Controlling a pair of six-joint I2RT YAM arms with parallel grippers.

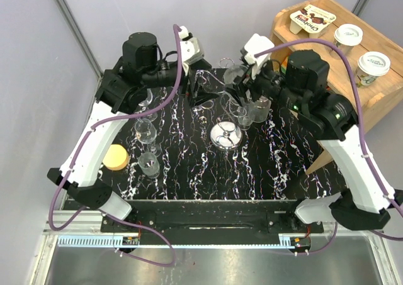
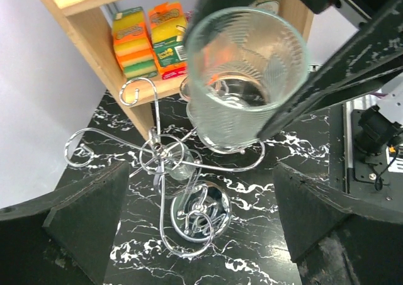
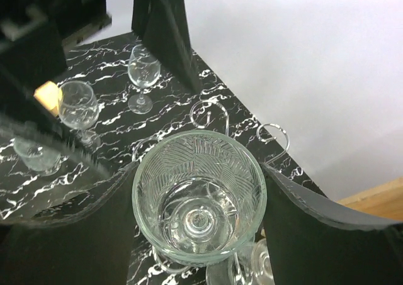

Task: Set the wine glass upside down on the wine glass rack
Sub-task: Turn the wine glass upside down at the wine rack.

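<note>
The ribbed wine glass [image 3: 198,194] sits between the fingers of my right gripper [image 3: 200,200], which is shut on its bowl. Its open mouth faces the right wrist camera. In the left wrist view the same wine glass [image 2: 245,77] hangs just above the curled arms of the wine glass rack [image 2: 162,153], whose mirror disc base [image 2: 200,209] rests on the black marbled table. From above, the glass [image 1: 252,107] is right of and behind the rack base [image 1: 225,134]. My left gripper [image 2: 201,234] stands wide open over the rack, holding nothing, and shows from above [image 1: 204,90].
Plain wine glasses [image 1: 146,131] [image 1: 149,162] and a round yellow sponge [image 1: 116,157] stand on the table's left side. Another clear glass [image 3: 255,269] shows under the held one. A wooden shelf [image 1: 327,52] with lidded cups [image 1: 348,34] stands at the back right.
</note>
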